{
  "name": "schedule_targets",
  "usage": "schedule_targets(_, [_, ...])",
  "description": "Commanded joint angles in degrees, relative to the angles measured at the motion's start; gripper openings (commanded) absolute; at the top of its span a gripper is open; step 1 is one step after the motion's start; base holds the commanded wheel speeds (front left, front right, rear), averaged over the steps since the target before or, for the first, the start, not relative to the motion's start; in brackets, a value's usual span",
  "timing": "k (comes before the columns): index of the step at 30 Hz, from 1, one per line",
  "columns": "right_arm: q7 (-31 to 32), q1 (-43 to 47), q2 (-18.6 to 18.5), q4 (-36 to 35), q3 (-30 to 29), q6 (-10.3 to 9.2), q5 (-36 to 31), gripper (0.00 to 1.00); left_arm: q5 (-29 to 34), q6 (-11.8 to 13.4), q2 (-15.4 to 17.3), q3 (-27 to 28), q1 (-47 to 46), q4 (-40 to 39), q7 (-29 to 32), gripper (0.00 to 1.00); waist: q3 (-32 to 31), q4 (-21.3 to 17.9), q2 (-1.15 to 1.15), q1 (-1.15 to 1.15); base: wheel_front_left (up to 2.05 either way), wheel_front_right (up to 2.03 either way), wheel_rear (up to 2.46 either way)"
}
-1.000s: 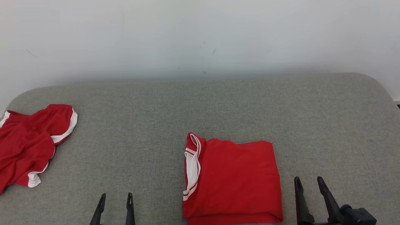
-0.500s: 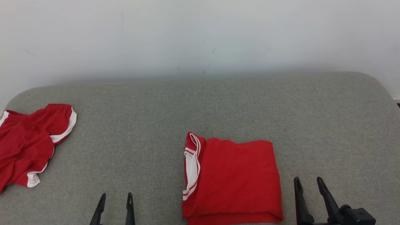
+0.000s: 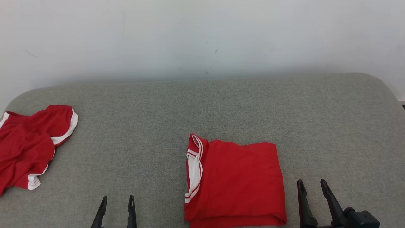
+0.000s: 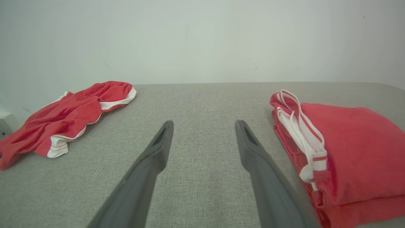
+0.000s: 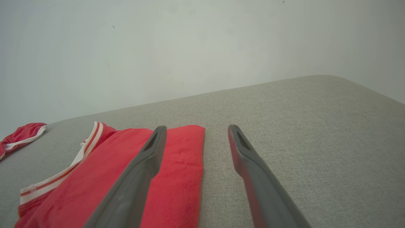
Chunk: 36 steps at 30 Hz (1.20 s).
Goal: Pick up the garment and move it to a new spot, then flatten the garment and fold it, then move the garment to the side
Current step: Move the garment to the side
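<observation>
A red garment (image 3: 235, 182) with white striped trim lies folded into a neat rectangle near the front of the grey padded table (image 3: 202, 107); it also shows at the right in the left wrist view as the garment (image 4: 351, 148) and at the lower left in the right wrist view as the garment (image 5: 126, 177). My left gripper (image 3: 117, 199) stands open to the left of it, above bare table, nothing between its fingers. My right gripper (image 3: 311, 183) stands open just right of the garment's right edge, holding nothing.
A second red garment (image 3: 30, 145) with white trim lies crumpled at the table's far left edge, also seen as the crumpled garment (image 4: 66, 117). A white wall (image 3: 202, 38) rises behind the table. The table's rounded right corner (image 3: 379, 85) is bare.
</observation>
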Motion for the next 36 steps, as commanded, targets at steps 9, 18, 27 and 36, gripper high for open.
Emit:
schedule_targets(9, [-0.26,-2.20,-0.39,2.46,2.05,-0.14,-0.49,1.00,-0.43,0.34,-0.06,-0.04,0.15,0.24,-0.18,1.00,0.26,0.06,0.00,0.00,0.00,0.00,0.00])
schedule_targets(18, [-0.25,-13.08,-3.12,15.02,4.91,-0.15,-1.63,1.00,-0.79,0.18,-0.06,-0.94,-1.47,0.02,-0.18,1.00,2.40,0.92,0.00,0.00,0.00,0.00,0.00])
schedule_targets(27, [-0.19,-23.09,-4.21,35.27,6.35,-0.15,-0.89,1.00,-0.88,-0.01,-0.06,-0.94,-2.74,0.46,-0.18,1.00,4.86,2.69,0.00,0.00,0.00,0.00,0.00])
schedule_targets(36, [-0.04,-26.44,-2.61,43.49,9.24,-0.15,3.36,0.00,-0.79,-0.06,-0.05,-0.79,-3.12,0.61,-0.18,1.00,5.11,2.85,0.00,0.00,0.00,0.00,0.00])
